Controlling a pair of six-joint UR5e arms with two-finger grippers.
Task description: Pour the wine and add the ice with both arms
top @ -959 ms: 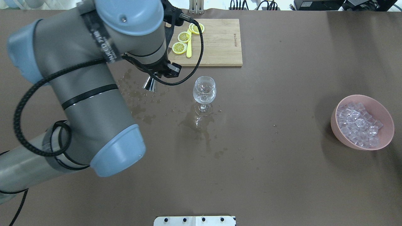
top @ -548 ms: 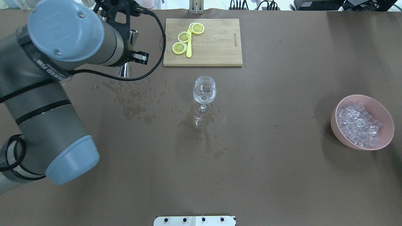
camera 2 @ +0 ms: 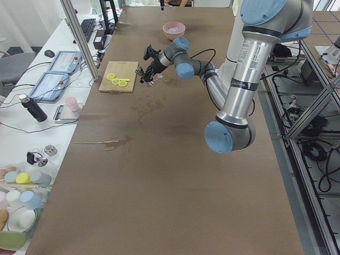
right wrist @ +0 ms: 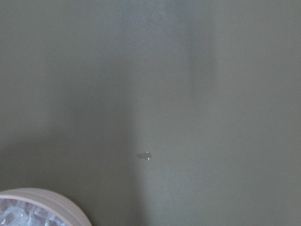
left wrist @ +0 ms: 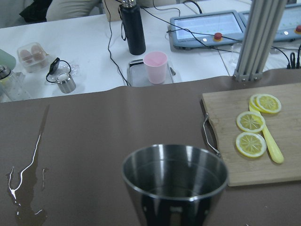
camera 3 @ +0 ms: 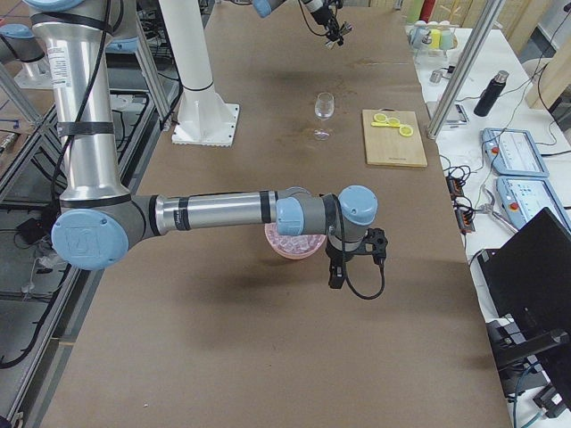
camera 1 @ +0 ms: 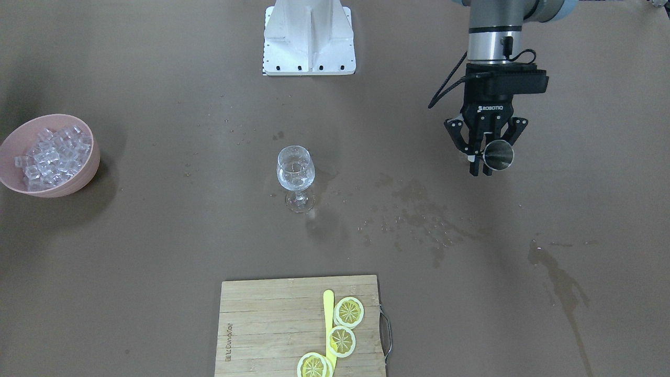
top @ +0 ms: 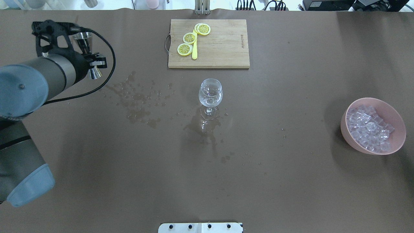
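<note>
two arms, three lemon slices, single glass, jigger, bowl, board

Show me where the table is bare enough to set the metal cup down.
Widest bare patch: between the wine glass and the pink bowl. The strip near the white base plate is bare too. Wet and crowded: puddles beside the glass, and the cutting board.

Jigger in my left tool; to its right the board, glass, then ice in bowl.
</note>
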